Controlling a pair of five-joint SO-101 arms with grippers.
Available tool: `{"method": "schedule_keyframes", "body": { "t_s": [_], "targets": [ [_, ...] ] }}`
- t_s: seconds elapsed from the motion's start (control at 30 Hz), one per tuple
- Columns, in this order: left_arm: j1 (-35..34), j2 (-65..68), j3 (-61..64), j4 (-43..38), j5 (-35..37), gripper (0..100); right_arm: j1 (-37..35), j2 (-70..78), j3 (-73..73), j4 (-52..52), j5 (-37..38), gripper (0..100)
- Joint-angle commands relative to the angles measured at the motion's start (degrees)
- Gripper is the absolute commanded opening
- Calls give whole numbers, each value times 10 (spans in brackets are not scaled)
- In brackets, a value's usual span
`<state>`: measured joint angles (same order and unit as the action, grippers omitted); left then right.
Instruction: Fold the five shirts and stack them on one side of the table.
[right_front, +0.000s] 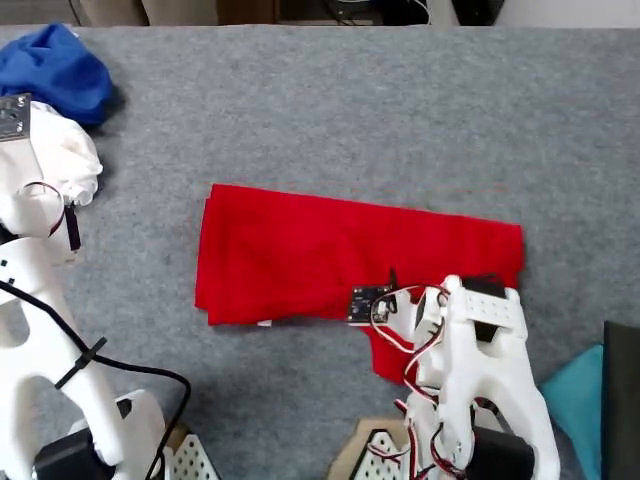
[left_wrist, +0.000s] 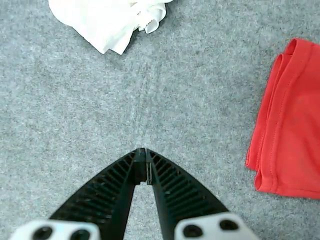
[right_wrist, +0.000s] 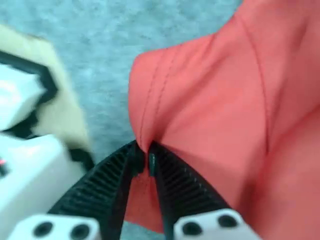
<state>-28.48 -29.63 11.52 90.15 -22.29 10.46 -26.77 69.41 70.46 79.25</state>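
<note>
A red shirt (right_front: 340, 255) lies partly folded in the middle of the grey table (right_front: 400, 110). My right gripper (right_wrist: 145, 159) is shut on an edge of the red shirt (right_wrist: 210, 110) at its near right corner, under the right arm (right_front: 480, 350). My left gripper (left_wrist: 142, 165) is shut on nothing, hovering over bare table with the red shirt's left end (left_wrist: 287, 125) off to one side. A crumpled white shirt (right_front: 65, 160) lies at the far left beside the left arm (right_front: 40, 300), and a blue shirt (right_front: 55, 70) sits at the back left corner.
A teal cloth (right_front: 575, 400) and a dark object (right_front: 622, 390) sit at the near right edge. The arms' bases (right_front: 380, 455) stand along the front edge. The white shirt (left_wrist: 110, 20) lies a short way beyond my left gripper.
</note>
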Motion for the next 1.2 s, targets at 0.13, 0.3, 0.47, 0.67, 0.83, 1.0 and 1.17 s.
{"method": "schedule_keyframes", "body": {
  "t_s": [0.13,0.3,0.47,0.67,0.83,1.0,1.17],
  "targets": [
    [-6,-4,-26,-9,-3,21,7,2,-187,157,-4,5],
    [-6,-4,-26,-9,-3,21,6,3,-253,162,-2,5],
    [-6,-5,-26,-8,-3,21,-18,4,-276,152,-2,5],
    [-6,-5,-26,-5,-3,21,-22,4,-276,84,-1,5],
    [-6,-5,-26,-5,-3,21,-23,4,-276,40,-1,5],
    [-6,-5,-26,-5,-3,21,-23,4,-273,-27,0,5],
    [-6,-5,-26,-6,-3,21,-22,4,-272,-98,-1,7]
  ]
}}
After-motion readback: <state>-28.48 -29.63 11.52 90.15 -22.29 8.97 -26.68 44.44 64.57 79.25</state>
